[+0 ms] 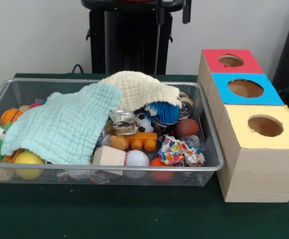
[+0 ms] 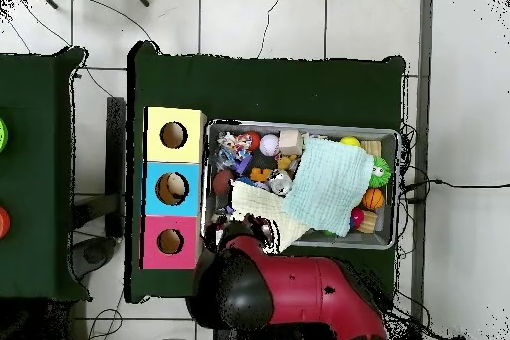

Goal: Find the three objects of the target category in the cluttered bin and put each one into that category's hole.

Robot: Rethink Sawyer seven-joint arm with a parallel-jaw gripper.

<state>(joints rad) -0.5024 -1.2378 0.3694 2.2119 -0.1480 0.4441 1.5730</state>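
Observation:
The silver wire-mesh bin (image 1: pixel 211 168) (image 2: pixel 299 125) is full of toys under a mint cloth (image 1: pixel 67 127) and a cream cloth (image 1: pixel 139 88). One clear dented bottle (image 1: pixel 123 121) stands in the bin's middle, at the cloths' edge; it also shows in the overhead view (image 2: pixel 280 184). Other bottles are hidden or too unclear to tell. The blue-topped box (image 1: pixel 224 94) has its round hole (image 1: pixel 245 88) (image 2: pixel 175 188) to the bin's right; something pale shows inside it from overhead. My gripper (image 1: pixel 173 20) hangs at the picture's top edge behind the bin, open and empty.
A red-topped box (image 1: pixel 211 62) and a yellow-topped box (image 1: pixel 288 137) flank the blue one. In the bin lie a shiny can (image 1: pixel 186 106), a patterned rag (image 1: pixel 180 152), a baseball (image 1: pixel 136 158), orange blocks (image 1: pixel 139 142), a wooden block (image 1: pixel 108 156) and balls. My red arm (image 2: pixel 299 296) is drawn back.

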